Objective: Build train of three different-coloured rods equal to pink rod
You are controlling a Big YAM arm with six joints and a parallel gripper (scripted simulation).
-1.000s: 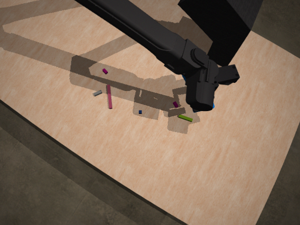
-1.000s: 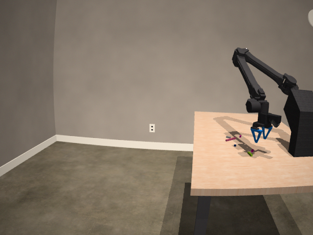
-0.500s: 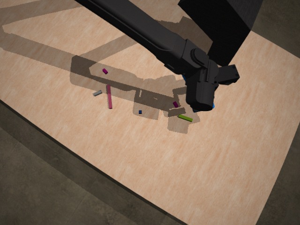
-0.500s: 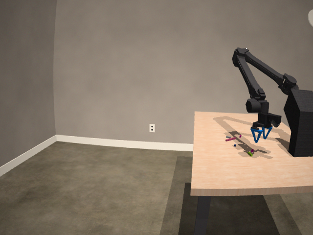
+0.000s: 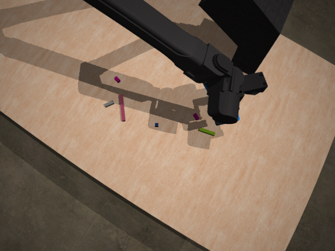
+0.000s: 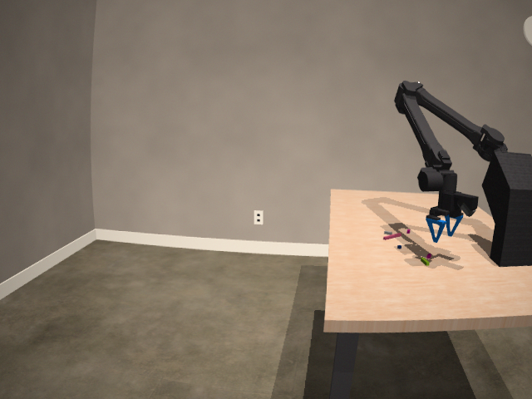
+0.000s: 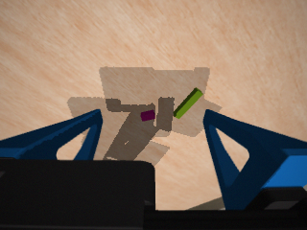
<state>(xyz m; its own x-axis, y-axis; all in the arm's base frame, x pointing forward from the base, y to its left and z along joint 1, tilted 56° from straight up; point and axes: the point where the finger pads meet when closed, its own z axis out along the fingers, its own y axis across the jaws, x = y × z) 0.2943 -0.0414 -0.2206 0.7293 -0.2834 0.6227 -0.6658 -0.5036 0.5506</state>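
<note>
My gripper (image 6: 443, 238) (image 7: 153, 115) is open and empty, above the table. A magenta rod (image 5: 196, 116) (image 6: 428, 255) (image 7: 148, 115) lies below, between the fingers as the wrist view shows it. A lime rod (image 5: 207, 132) (image 6: 425, 261) (image 7: 188, 103) lies close beside it at another angle, not touching. A small blue rod (image 5: 156, 124) (image 6: 399, 247) lies apart. The pink rod (image 5: 122, 107) (image 6: 391, 236) lies farther left in the top view, with a grey rod (image 5: 109, 103) (image 6: 387, 233) beside it. A second magenta rod (image 5: 116, 79) (image 6: 408, 230) lies beyond the pink rod's end.
The arm's black base (image 5: 243, 35) (image 6: 513, 214) stands at the table's side. The arm reaches over the table (image 5: 167, 183) (image 6: 365, 296) and casts shadows across several rods. The table's edge runs along the lower left in the top view.
</note>
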